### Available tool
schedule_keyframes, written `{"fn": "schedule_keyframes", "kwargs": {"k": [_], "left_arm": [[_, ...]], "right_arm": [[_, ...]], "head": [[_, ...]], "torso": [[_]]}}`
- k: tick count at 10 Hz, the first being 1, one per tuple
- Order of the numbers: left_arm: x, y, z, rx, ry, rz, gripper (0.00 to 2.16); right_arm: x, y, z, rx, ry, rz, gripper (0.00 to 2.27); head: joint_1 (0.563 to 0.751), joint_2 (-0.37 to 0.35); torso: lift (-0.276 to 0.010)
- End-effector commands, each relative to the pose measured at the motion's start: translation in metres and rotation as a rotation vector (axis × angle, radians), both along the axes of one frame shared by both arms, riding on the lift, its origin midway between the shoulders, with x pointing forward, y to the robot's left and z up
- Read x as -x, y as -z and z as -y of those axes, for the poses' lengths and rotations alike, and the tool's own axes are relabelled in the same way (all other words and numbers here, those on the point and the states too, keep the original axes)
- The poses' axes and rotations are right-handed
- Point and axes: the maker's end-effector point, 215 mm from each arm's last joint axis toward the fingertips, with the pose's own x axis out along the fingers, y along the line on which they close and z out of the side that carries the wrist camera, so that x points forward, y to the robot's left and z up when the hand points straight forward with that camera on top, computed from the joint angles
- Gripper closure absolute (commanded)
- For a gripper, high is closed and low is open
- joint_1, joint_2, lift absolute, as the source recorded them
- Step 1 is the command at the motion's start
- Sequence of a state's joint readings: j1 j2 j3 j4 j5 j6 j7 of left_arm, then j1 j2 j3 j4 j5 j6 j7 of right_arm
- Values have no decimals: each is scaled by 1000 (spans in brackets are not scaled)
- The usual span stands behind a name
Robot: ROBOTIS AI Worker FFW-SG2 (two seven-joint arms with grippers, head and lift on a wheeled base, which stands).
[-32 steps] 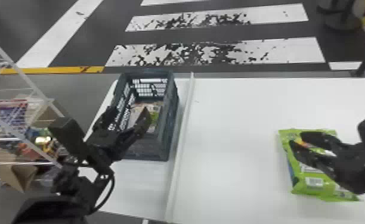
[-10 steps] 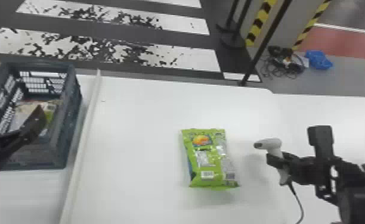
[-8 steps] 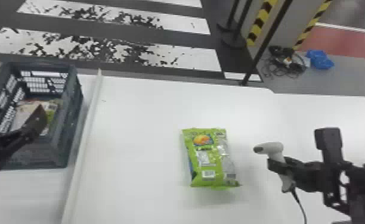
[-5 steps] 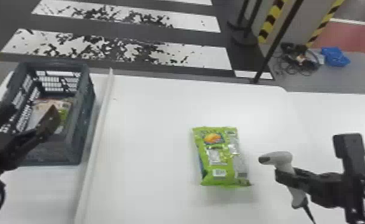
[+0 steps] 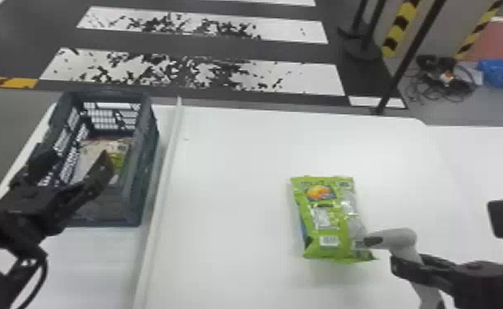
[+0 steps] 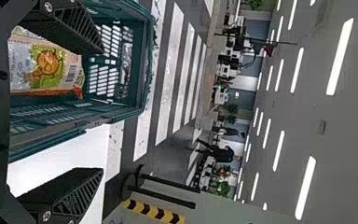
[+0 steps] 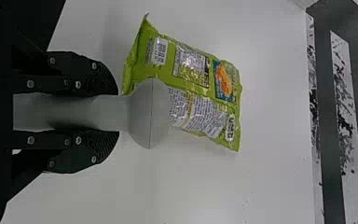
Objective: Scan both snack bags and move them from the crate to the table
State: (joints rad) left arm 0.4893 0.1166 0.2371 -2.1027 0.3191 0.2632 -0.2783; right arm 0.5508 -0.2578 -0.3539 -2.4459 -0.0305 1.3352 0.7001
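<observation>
Over the crate [image 5: 148,123], my left gripper [image 5: 76,162] stands open above a snack bag [image 5: 90,156] inside. The left wrist view shows this bag [image 6: 44,65] beyond one finger of the spread left gripper [image 6: 101,110]. My right gripper [image 5: 417,267] is shut on the handle of a grey scanner [image 5: 398,238], whose nose overlaps the lower right edge of the green snack bag [image 5: 328,217] lying on the table, barcode up. In the right wrist view, the right gripper [image 7: 107,112] grips the scanner [image 7: 151,112] in front of the green bag [image 7: 196,70].
A raised white strip [image 5: 164,193] runs along the table [image 5: 230,164] just right of the crate. Beyond the far table edge stand dark posts [image 5: 407,61], with cables and a blue item [image 5: 499,73] on the floor.
The right gripper, over the green bag in the oldest frame, now holds the scanner and has brought it left to the bag's edge. The head view swung right, then partly back left.
</observation>
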Motion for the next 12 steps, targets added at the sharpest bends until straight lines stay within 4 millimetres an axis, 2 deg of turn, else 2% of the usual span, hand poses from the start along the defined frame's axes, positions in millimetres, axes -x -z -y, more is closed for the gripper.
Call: {"fn": "schedule_keyframes", "kwargs": {"k": [1, 4, 7, 10, 12], "left_arm": [[1, 1, -3, -1, -6, -2, 100], [2, 1, -5, -3, -8, -2, 100], [2, 0, -4, -3, -8, 1, 100], [3, 1, -5, -3, -10, -2, 100], [4, 0, -5, -3, -11, 1, 100]], "right_arm": [[3, 4, -16, -19, -21, -10, 2253], [2, 15, -20, 5, -34, -22, 2253], [-1, 23, -17, 11, -32, -25, 2253], [-9, 12, -13, 7, -25, 8, 2253], [-34, -10, 10, 15, 18, 92, 2256]], "head": [[695, -35], [695, 8], [695, 6], [695, 5], [695, -5]], "torso": [[-88], [-88], [-88], [-88], [-88]]}}
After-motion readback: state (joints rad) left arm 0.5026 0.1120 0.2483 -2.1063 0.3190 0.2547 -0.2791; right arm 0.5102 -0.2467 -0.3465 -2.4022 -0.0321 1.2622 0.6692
